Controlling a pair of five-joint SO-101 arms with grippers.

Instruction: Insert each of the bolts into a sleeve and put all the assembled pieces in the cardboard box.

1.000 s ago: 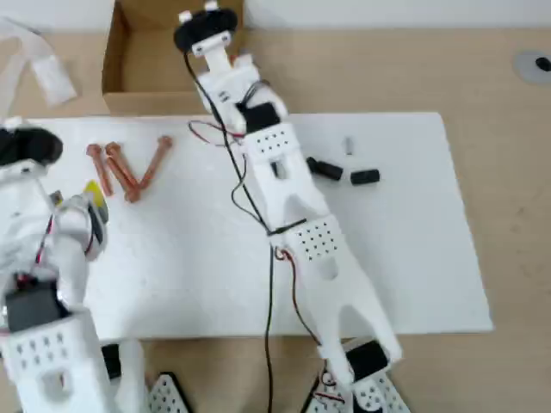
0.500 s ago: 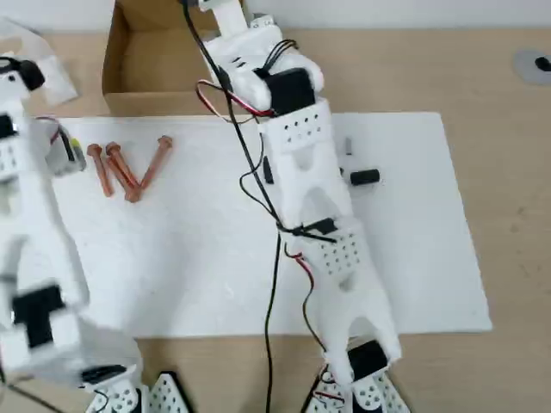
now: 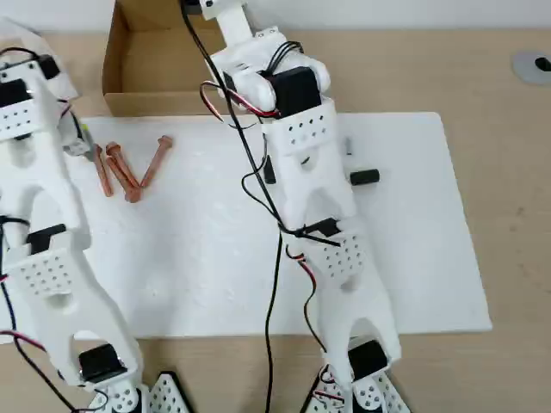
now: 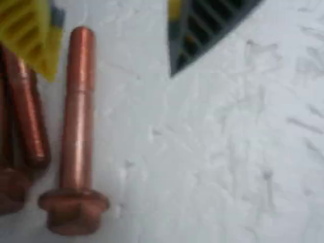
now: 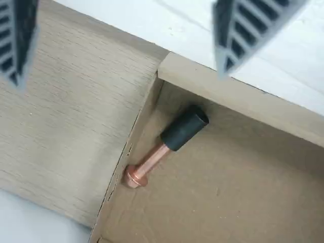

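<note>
High view: within the last second the left arm [image 3: 43, 232] had moved to the three loose bolts [image 3: 120, 170]. The right arm [image 3: 310, 172] had stretched farther over the cardboard box [image 3: 116, 69], so its tip was cut off at the frame's top. One sleeve [image 3: 364, 177] lay on the white sheet [image 3: 413, 258] covering the tabletop [image 3: 508, 172]. Whether another lay hidden beneath that arm could not be told.

Left wrist view: the left end effector [image 4: 109, 66] stood open and empty, straddling one bolt [image 4: 76, 136], which suggests a pickup was next. The neighbouring bolts were cropped.

Right wrist view: the right end effector [image 5: 119, 76] hung open and empty above the box. One assembled piece [image 5: 167, 144] lay in a corner there, apparently just delivered.
</note>
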